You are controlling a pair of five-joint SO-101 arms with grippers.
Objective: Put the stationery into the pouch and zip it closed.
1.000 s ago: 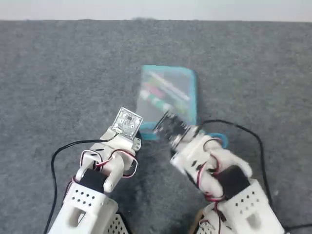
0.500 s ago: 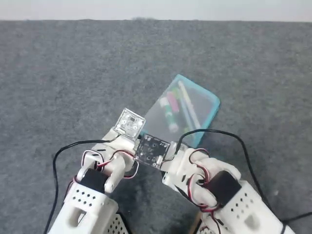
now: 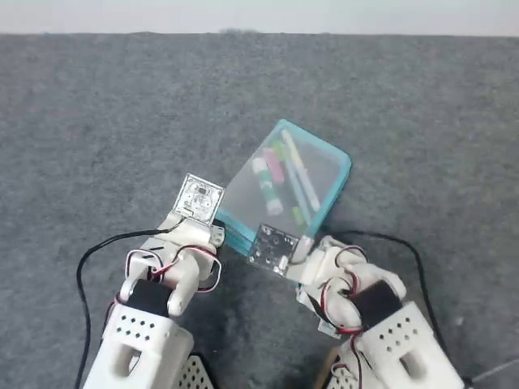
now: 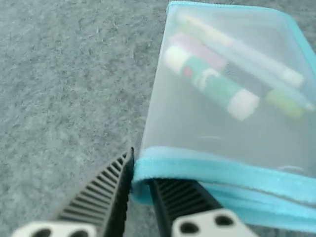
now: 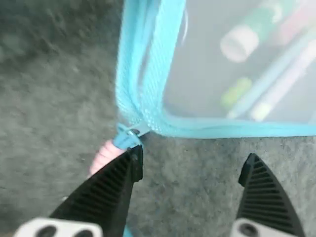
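The left gripper was clamped on the teal edge of the pouch, at the pouch's 8 o'clock corner in the high view. The right gripper stood spread wide at the pouch's 6 o'clock corner, holding nothing, with one fingertip just beside the zipper pull. The pouch lay on the grey mat near its middle, its length running from 7 to 1 o'clock. Through its clear side showed a glue stick and pens alongside it.
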